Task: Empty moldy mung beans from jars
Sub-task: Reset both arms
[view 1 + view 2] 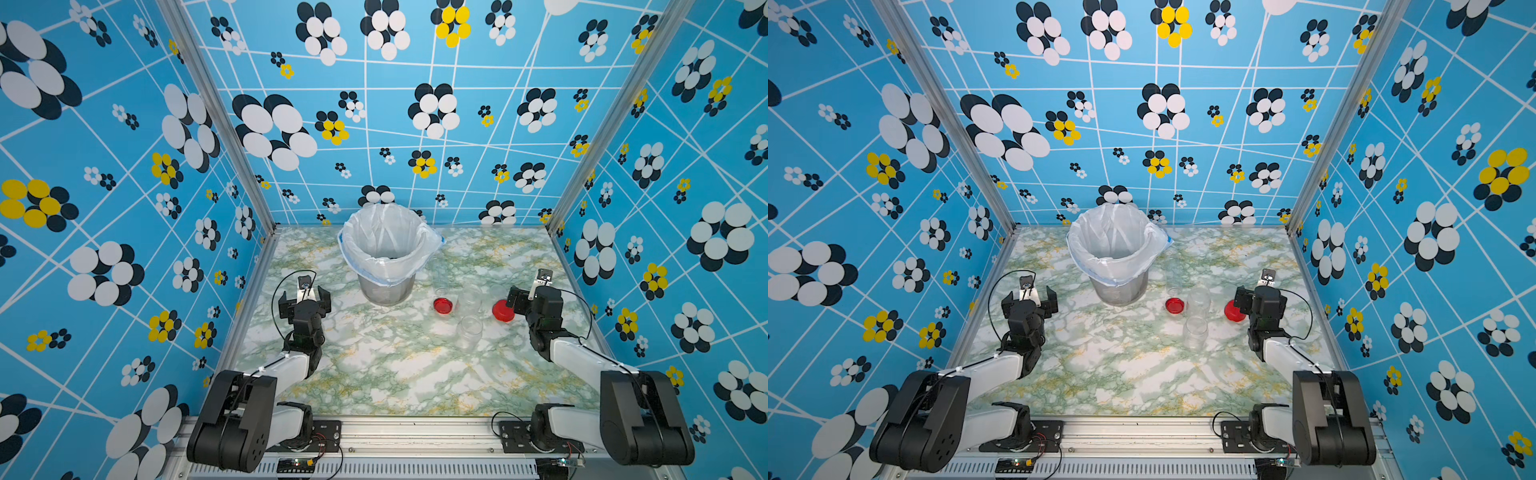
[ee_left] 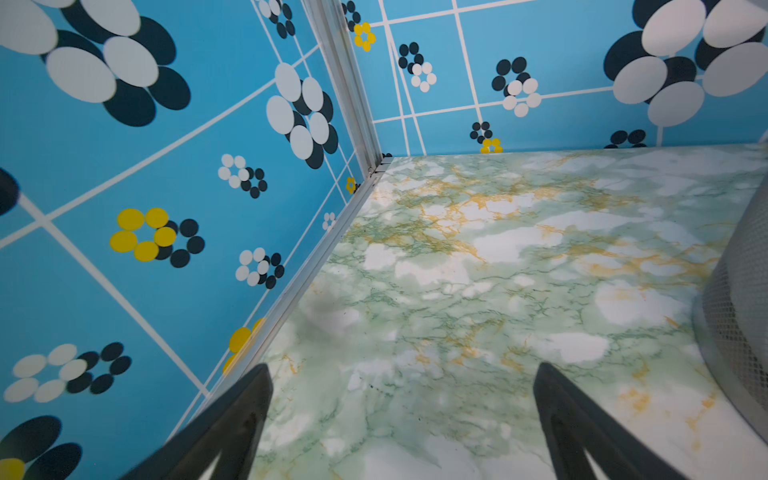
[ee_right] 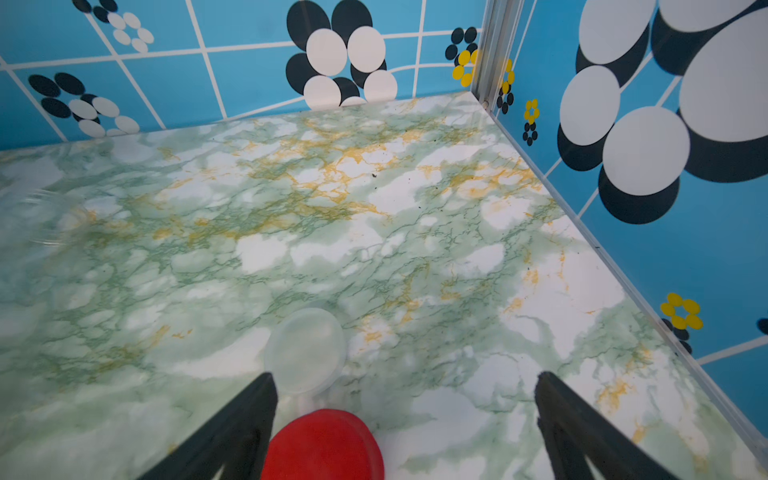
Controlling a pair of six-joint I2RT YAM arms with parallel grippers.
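We find table (image 1: 395, 374) in front of bucket (image 1: 386, 266) bare: wide passage. Left of bucket also free; left gripper (image 2: 403, 370), jaws spread, faces bare marble, bucket wall close beside. Right of bucket we meet clutter: jar (image 1: 469, 330), second jar (image 1: 471, 297), red lid (image 1: 443, 305), close together, narrow gaps. Further right, second red lid (image 1: 503, 311) and clear lid (image 3: 305, 351) sit by right gripper (image 3: 405, 376).
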